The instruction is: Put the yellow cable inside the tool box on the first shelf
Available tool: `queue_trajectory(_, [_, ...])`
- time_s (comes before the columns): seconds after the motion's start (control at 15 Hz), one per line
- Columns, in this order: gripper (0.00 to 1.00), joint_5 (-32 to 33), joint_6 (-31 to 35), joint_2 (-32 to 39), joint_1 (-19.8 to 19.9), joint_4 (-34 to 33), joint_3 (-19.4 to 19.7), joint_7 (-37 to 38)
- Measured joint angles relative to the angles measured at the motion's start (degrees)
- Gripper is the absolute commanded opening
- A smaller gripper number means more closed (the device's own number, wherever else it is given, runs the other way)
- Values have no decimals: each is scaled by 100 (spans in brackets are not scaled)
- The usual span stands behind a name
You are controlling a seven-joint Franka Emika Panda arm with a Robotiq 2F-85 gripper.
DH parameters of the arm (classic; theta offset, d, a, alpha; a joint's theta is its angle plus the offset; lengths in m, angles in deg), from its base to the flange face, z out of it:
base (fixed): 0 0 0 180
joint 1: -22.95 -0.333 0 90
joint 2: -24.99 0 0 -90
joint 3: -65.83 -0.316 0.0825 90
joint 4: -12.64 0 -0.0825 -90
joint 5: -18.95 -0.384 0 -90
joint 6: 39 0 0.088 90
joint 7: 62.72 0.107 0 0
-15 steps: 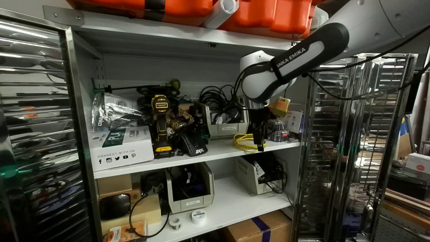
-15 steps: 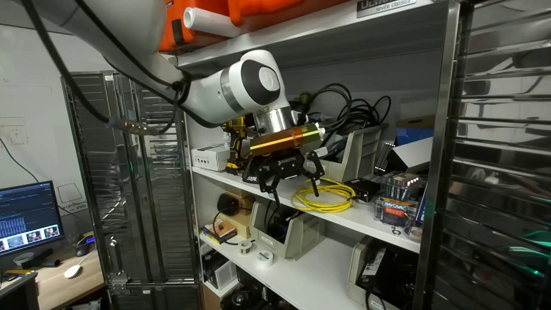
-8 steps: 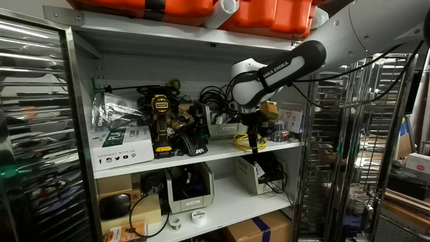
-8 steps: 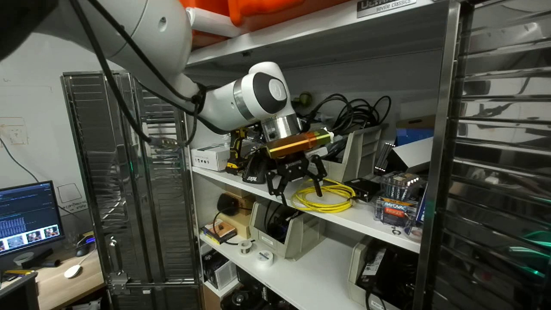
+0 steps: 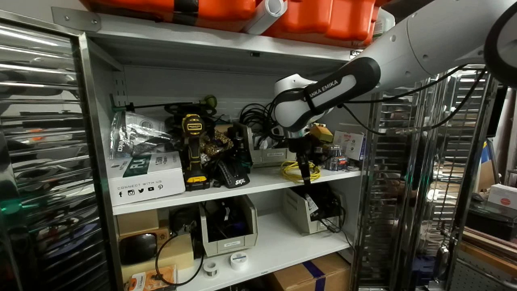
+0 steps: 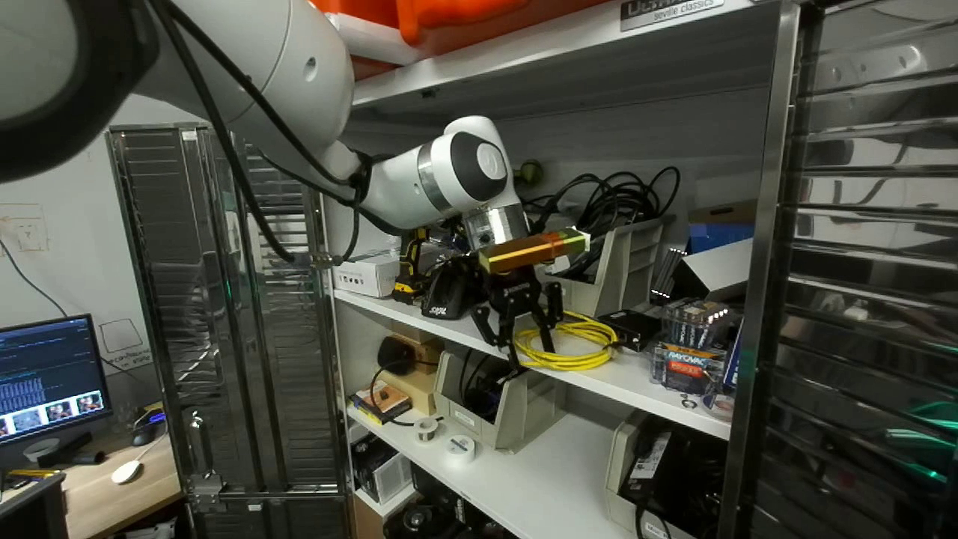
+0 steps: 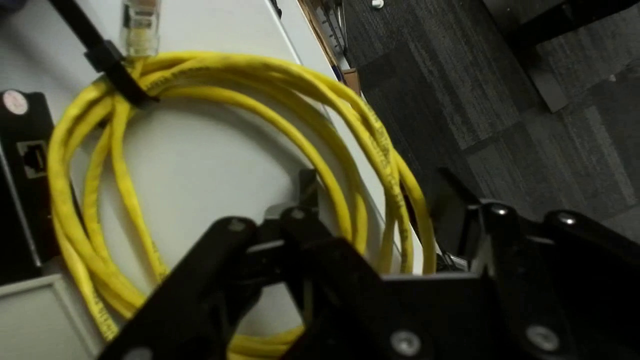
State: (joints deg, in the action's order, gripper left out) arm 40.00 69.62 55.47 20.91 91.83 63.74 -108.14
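The yellow cable (image 5: 288, 173) lies coiled flat on a white shelf board (image 5: 258, 184), its near side by the front edge. It also shows in an exterior view (image 6: 580, 362) and in the wrist view (image 7: 382, 150). My gripper (image 6: 534, 359) is low over the coil's near side. In the wrist view, one finger of the gripper (image 7: 382, 195) is inside the loop and one outside, past the board's edge. Strands run between them with gaps. A pale grey-white bin (image 5: 274, 157) with black cables stands behind the coil. Similar bins stand below; I cannot tell which is the tool box.
A black device (image 6: 632, 328) and battery packs (image 6: 685, 367) sit beside the coil. The power drill (image 5: 194, 157) and a white box (image 5: 147, 180) stand farther along. Two bins (image 5: 232, 244) (image 5: 293, 208) stand on the lower board. Orange cases (image 5: 315, 18) are overhead.
My gripper has moved down and across to the coil's near side. Its fingers have come closer together. The yellow cable has not visibly moved.
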Motion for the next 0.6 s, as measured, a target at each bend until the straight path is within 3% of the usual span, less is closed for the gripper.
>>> queue_trajectory(0.13, [12, 9, -21, 0, 4, -39, 12, -41])
queue_trajectory(0.33, [7, 35, -57, -7, 5, -67, 27, -62])
queue_trajectory(0.6, [11, 42, -63, -81, 6, 32, 37, -58])
